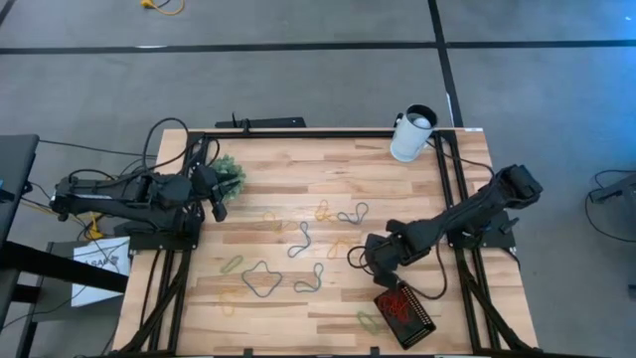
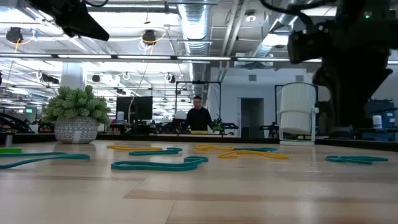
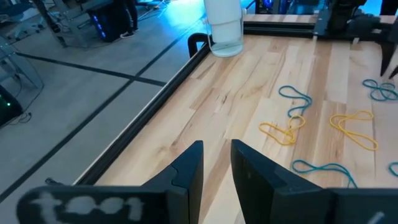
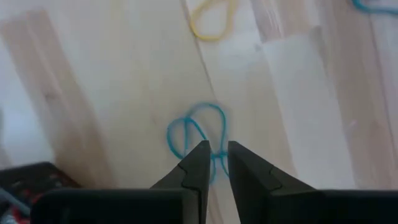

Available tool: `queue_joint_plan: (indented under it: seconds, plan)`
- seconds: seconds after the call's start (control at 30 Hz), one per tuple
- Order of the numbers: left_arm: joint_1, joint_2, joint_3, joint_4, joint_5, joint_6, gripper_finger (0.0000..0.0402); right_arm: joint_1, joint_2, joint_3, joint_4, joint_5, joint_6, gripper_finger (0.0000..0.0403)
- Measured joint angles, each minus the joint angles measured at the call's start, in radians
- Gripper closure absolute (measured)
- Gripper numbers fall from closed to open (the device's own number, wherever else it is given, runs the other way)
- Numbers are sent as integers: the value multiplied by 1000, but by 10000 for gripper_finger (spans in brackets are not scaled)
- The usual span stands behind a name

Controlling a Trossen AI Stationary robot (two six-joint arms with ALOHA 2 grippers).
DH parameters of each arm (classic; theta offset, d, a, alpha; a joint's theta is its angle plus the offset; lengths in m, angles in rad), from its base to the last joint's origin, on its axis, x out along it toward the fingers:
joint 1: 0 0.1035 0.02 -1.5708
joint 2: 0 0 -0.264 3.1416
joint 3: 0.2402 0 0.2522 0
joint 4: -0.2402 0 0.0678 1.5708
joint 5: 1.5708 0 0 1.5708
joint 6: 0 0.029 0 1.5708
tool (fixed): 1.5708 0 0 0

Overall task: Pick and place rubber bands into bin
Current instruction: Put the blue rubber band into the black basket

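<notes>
— Saw the left gripper (image 1: 221, 207) where?

— Over the worktop (image 1: 298, 159) at its far left corner, just beside the potted plant (image 1: 231, 171). Jaws stood slightly parted, with nothing between them.

— And found the right gripper (image 4: 214, 149)?

— Low over the near right part, just beside the bin (image 1: 404, 310). Pointed down at a blue band (image 4: 169, 135), with one strand running in below the tips. Those jaws were not gripping it but merely stood over it.

— Placed the rubber bands (image 1: 261, 278) how?

— Scattered loose across the middle of the worktop, in blue, green and yellow. Noted something red inside the bin. Spotted the white cup (image 1: 410, 134) at the far right corner, well apart from both.
</notes>
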Motion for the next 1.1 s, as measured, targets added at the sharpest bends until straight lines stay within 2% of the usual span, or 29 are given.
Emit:
queue_joint_plan:
  seconds: [0.17, 0.33, 0.83, 1.03, 1.1]
  plan:
    - [0, 0, 0, -5, -1, -5, 329, 0, 89, 0, -17, -51, -26, 351]
    - [0, 0, 0, -4, -1, -5, 329, 0, 141, 1, -21, -53, -49, 351]
    - [0, 0, 0, -5, -2, -5, 329, -32, 151, 2, 15, -46, -80, 352]
    - [0, 0, 0, -6, -2, -4, 329, -33, 153, 1, 32, -50, -107, 395]
    - [0, 0, 0, -6, -2, -4, 329, -33, 152, 1, 30, -61, -107, 395]
